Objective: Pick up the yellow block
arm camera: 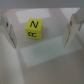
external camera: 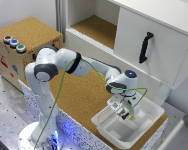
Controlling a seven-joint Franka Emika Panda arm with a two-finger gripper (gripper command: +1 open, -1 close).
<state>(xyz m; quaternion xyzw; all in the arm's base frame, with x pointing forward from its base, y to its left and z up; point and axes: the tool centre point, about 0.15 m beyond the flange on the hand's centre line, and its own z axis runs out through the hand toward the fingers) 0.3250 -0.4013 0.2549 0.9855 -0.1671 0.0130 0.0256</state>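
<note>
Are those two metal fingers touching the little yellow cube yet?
Apart. The wrist view shows pale tray floor on both sides between the small yellow cube and each of the fingers; the cube sits between them, untouched.

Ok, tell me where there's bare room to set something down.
Bare cork tabletop between the arm's base and the white tray; also the cork shelf inside the cabinet. The tray is nearly empty, but the gripper hangs open in it, straddling the yellow block.

"N" on the yellow block [arm camera: 34, 29]
</note>
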